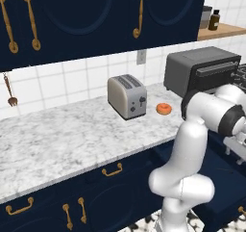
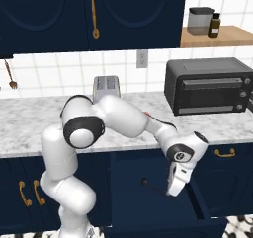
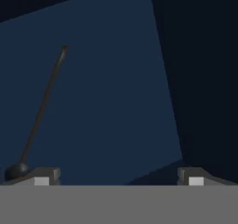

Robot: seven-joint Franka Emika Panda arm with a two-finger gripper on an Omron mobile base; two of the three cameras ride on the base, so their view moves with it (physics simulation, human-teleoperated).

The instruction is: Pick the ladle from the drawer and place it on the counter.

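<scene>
The drawer [image 2: 148,175] stands pulled out below the counter [image 2: 29,123], its navy floor [image 3: 116,102] spread under the hand. The ladle [image 3: 39,109] lies on that floor: a thin black handle running up from a small round bowl [image 3: 16,171]. In the right base view the ladle [image 2: 148,183] shows as a dark knob and a thin line just left of the hand. My gripper [image 3: 118,176] hangs open above the drawer, its fingertips well above the ladle, nothing between the fingers. The gripper [image 2: 173,191] points downward from the bent arm.
On the counter [image 1: 72,135] stand a silver toaster [image 1: 127,96], an orange ring-shaped thing [image 1: 164,109] and a black toaster oven [image 1: 202,70]. A fork [image 1: 9,91] hangs on the tiled wall. The drawer's dark side wall [image 3: 204,79] rises to the right of the hand.
</scene>
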